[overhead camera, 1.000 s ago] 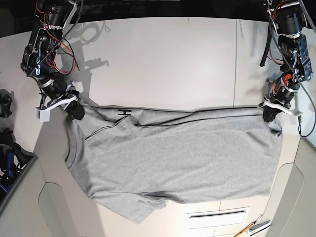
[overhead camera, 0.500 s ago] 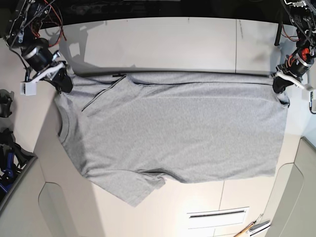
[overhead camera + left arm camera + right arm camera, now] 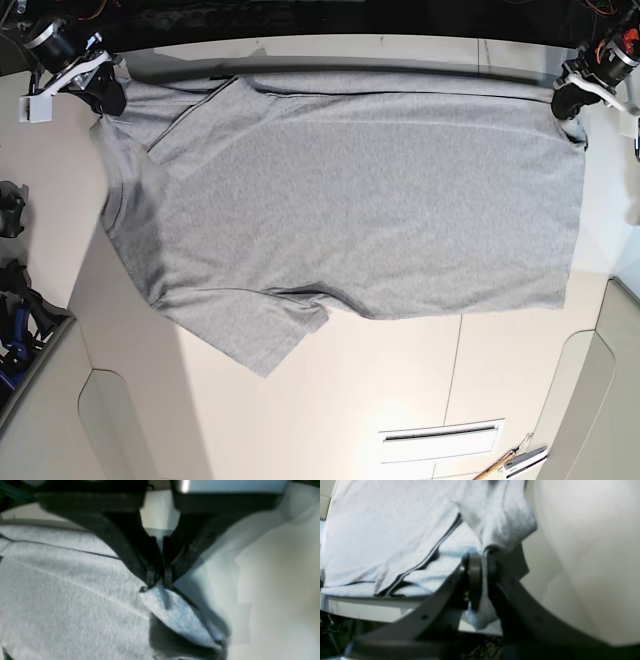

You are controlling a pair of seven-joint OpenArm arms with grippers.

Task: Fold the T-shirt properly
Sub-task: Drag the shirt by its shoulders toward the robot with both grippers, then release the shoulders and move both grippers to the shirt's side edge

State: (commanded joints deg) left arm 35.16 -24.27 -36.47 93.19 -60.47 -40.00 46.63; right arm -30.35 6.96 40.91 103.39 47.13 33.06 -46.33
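Note:
The grey T-shirt (image 3: 350,200) lies spread plain side up across the white table (image 3: 330,400), neck to the left, one sleeve (image 3: 255,335) pointing toward the front. At the back right, my left gripper (image 3: 568,102) is shut on the shirt's hem corner (image 3: 172,610). My right gripper (image 3: 105,98) at the back left is shut on the shoulder corner, with cloth (image 3: 495,522) bunched between its fingers (image 3: 473,572). The back edge of the shirt is stretched taut between the two.
Dark clamps (image 3: 12,300) sit at the left edge. A slot (image 3: 440,432) is cut in the table at the front right, with a pen-like tool (image 3: 510,462) beside it. The table's back edge (image 3: 330,40) runs just beyond the shirt.
Both grippers have pulled the held shirt edge toward the back of the table and apart. The shirt has slid back with them and flattened out.

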